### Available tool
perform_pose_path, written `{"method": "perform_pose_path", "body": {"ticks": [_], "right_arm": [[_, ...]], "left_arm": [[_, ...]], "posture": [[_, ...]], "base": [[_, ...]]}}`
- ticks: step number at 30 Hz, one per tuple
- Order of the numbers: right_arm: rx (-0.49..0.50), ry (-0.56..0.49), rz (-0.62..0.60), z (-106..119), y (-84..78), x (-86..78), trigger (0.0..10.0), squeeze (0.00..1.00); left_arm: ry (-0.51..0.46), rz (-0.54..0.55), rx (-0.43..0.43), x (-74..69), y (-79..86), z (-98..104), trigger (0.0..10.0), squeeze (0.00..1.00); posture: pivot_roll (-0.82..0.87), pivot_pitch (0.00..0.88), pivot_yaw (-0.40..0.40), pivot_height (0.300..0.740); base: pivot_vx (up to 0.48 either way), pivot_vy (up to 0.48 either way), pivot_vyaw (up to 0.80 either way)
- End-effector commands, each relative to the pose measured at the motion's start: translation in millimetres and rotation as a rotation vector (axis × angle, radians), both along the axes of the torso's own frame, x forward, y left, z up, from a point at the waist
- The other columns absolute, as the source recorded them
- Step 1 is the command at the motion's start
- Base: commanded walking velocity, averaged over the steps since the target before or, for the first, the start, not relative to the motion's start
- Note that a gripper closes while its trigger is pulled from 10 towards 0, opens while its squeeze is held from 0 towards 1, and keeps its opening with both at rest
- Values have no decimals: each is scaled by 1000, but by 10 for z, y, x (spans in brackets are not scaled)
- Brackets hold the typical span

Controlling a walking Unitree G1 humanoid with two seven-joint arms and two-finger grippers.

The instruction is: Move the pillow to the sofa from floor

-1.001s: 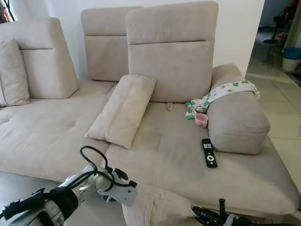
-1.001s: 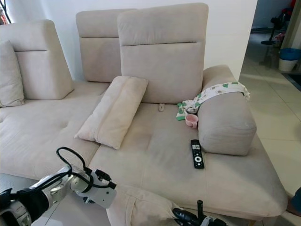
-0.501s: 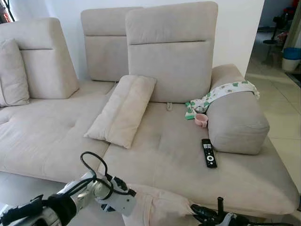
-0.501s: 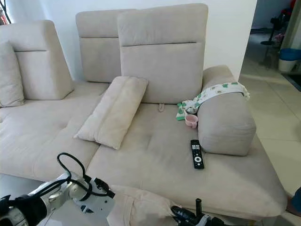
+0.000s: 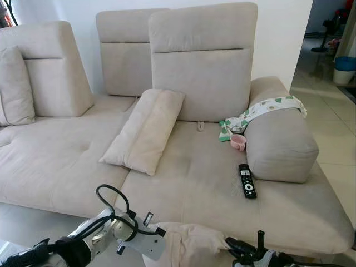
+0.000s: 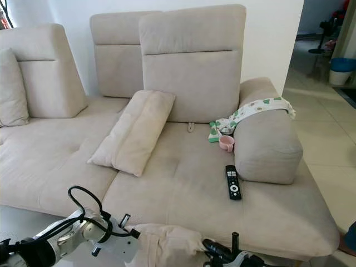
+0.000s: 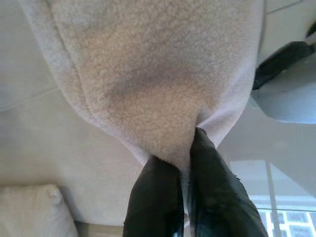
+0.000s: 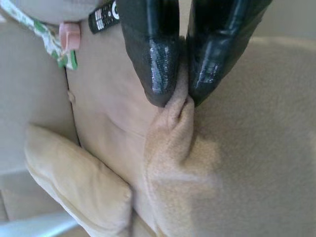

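- Beige sofa (image 5: 200, 183) spans the room against a white wall, with pale floor tiles beside it on the robot's right.
- No writing can be read; the black remote control (image 5: 247, 180) on the seat has buttons too small to make out.
- Near the remote lie a pink cup (image 5: 238, 141) and a green-patterned cloth (image 5: 267, 107) draped over the armrest.
- A long cushion (image 5: 146, 130) leans against the backrest.
- The left arm reaches in low from the left, its wrist trailing a looped black cable, and the left gripper (image 7: 183, 163) meets the pillow (image 5: 189, 245) at its edge.
- The left fingers (image 7: 155, 197) are nearly together, pinching a fold of the pillow's fleecy fabric.
- The right gripper (image 8: 178, 96) comes in low from the right, fingers narrow, clamping a ridge of the same pillow.
- The pillow hangs between both grippers just in front of the sofa's front edge, apparently off the floor.
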State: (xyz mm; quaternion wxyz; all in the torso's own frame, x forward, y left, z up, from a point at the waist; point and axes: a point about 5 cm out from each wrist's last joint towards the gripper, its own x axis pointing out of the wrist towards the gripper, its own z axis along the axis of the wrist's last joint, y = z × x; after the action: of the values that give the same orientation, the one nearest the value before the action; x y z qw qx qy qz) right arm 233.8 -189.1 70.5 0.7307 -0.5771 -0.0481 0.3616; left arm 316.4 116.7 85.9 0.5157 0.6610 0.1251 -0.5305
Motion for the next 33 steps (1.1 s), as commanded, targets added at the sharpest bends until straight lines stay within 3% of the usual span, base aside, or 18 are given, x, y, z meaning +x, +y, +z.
{"method": "perform_pose_path", "body": {"ticks": [1, 4, 5, 6, 12, 17, 33], "right_arm": [[87, -45, 6, 89, 113, 4, 10000, 0], [101, -47, -1, 94, 122, 6, 10000, 0], [120, -52, -6, 105, 140, 6, 10000, 0], [140, -56, -11, 113, 163, 6, 10000, 0], [174, -64, -2, 126, 230, -1, 10000, 0], [203, -100, 14, 218, 260, 33, 10000, 0], [234, -121, 17, 313, 286, 35, 10000, 0]], "left_arm": [[-37, 25, -68, 27, -53, 98, 0, 0], [-55, 40, -80, 46, -60, 130, 0, 0], [-82, 69, -92, 75, -60, 177, 941, 0], [-94, 94, -87, 87, -36, 217, 10000, 0], [-97, 111, -46, 57, 49, 253, 10000, 0], [-83, 108, 18, 30, 142, 259, 10000, 0], [-73, 92, 44, -14, 77, 226, 10000, 0]], "posture": [[7, 0, 95, 553], [7, 0, 95, 553], [8, 0, 94, 553], [14, 0, 91, 553], [23, 0, 87, 553], [25, 0, 83, 578], [10, 0, 67, 638]], "base": [[0, 0, 0], [0, 0, 0], [0, 0, 0], [0, 0, 0], [0, 0, 0], [0, 0, 0], [0, 0, 0]]}}
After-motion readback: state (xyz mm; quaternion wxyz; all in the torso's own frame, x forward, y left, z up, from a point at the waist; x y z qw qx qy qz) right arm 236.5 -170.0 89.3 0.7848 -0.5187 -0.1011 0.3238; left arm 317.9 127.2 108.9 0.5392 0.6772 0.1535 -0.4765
